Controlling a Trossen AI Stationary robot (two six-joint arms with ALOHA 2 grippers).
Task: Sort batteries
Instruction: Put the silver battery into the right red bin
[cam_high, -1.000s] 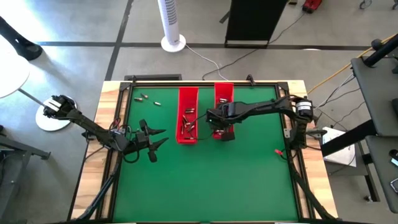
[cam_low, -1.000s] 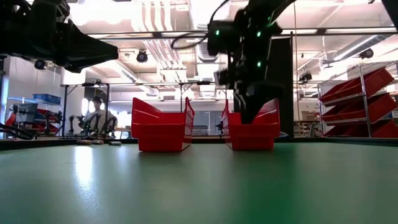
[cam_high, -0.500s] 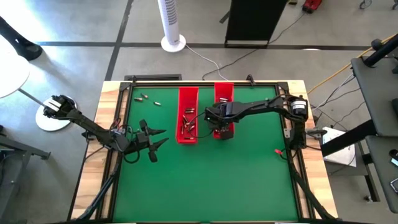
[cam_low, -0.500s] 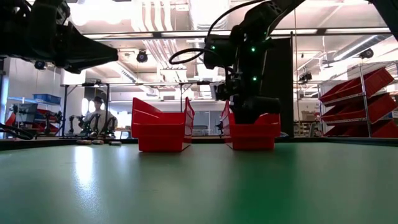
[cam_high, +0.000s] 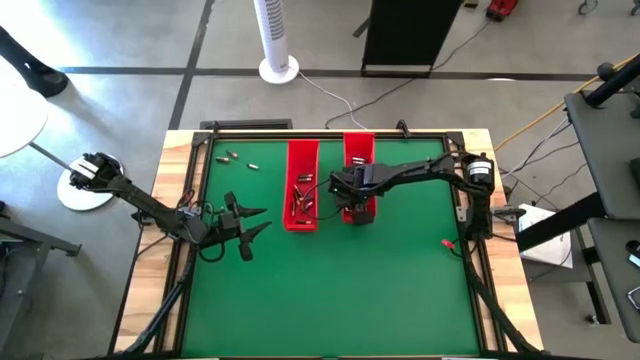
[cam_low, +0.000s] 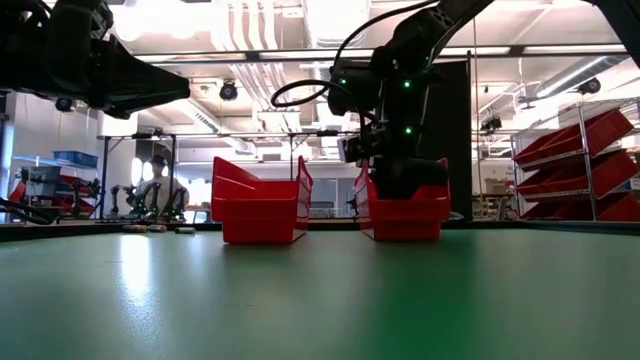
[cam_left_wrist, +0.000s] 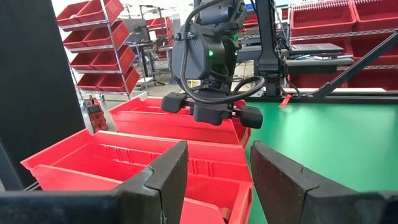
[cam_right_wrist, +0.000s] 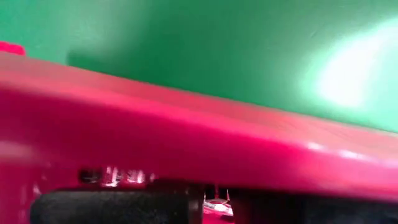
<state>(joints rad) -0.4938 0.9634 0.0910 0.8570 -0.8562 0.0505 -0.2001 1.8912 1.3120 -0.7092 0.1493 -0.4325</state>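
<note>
right gripper has dropped lower into the right red tray over the last second, fingers closed, likely placing or picking a battery. left gripper waits near-left over the table, fingers open and empty; a few batteries lie loose at far left.

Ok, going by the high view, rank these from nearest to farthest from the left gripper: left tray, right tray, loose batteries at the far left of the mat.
1. Left tray: just to the right of the left gripper.
2. Loose batteries: beyond the gripper, near the mat's far left corner.
3. Right tray: farther right, under the right gripper.
</note>
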